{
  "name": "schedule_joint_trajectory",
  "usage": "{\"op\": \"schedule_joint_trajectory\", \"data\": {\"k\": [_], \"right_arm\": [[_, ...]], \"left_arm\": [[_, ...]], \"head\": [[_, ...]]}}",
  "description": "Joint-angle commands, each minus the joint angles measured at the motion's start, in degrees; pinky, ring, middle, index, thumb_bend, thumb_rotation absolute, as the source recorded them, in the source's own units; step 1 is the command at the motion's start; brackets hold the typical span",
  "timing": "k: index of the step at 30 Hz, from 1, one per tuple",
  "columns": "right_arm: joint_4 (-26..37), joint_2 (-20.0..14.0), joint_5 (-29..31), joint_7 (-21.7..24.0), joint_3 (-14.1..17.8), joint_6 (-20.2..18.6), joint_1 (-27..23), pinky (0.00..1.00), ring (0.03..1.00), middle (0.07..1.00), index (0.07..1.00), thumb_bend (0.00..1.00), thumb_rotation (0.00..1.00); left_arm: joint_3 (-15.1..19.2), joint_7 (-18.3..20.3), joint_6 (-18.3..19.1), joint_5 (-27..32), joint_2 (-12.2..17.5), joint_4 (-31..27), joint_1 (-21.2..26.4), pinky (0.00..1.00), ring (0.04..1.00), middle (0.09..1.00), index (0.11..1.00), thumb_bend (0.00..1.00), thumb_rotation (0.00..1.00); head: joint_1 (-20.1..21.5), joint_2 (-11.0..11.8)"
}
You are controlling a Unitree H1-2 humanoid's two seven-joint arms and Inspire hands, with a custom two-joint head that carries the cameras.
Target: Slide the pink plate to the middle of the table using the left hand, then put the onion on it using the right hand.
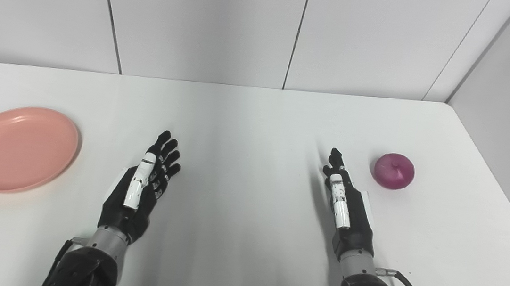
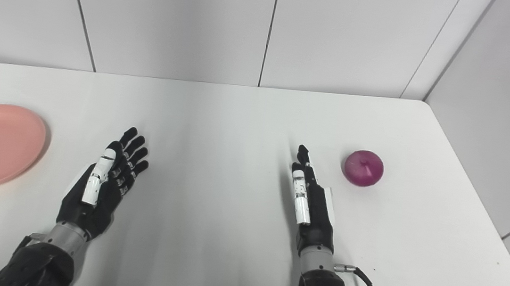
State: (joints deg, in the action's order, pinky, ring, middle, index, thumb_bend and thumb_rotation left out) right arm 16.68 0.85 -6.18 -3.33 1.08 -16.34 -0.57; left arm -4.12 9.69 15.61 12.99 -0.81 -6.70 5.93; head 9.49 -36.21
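- The white table (image 1: 258,115) carries everything; its middle, between the two arms, is bare — that is where the plate belongs.
- The pink plate (image 1: 17,149) lies flat near the table's left edge, about halfway between the far and near edges, untouched and apart from the left hand.
- The left hand (image 1: 144,183) is beside the plate on its inner side, fingers stretched out and slightly spread, holding nothing. Whether it rests on the table or hovers just above it is hard to tell from this angle.
- The right hand (image 1: 346,202) lies edge-on, fingers straight and together, empty, just inside the onion and not touching it.
- The onion (image 1: 393,171) sits toward the table's right edge, stem end up.
- The step in hand looks like the first one — the slide. To do it well, the left hand should probably go over to the plate's outer rim, press lightly with flat fingers and draw it inward evenly, keeping it flat so it neither tips nor spins, while the right hand waits clear of the onion.
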Motion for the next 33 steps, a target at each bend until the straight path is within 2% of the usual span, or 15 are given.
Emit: {"op": "schedule_joint_trajectory", "data": {"k": [1, 33], "right_arm": [[1.3, 0.34, -0.1, -0.47, -0.08, 2.1, -0.5, 0.97, 0.957, 0.977, 0.975, 0.15, 1.0], [1.61, 0.55, -0.38, -0.56, -0.16, 1.76, -0.54, 0.97, 0.952, 0.97, 0.967, 0.15, 1.0]], "left_arm": [[-0.1, 0.03, 1.33, 0.24, -0.11, -0.33, 0.43, 1.0, 1.0, 1.0, 1.0, 0.42, 1.0], [-0.01, 0.15, 1.41, 0.41, -0.08, -0.18, 0.5, 1.0, 1.0, 1.0, 1.0, 0.42, 1.0]], "head": [[-0.07, 0.03], [-0.12, 0.1]]}}
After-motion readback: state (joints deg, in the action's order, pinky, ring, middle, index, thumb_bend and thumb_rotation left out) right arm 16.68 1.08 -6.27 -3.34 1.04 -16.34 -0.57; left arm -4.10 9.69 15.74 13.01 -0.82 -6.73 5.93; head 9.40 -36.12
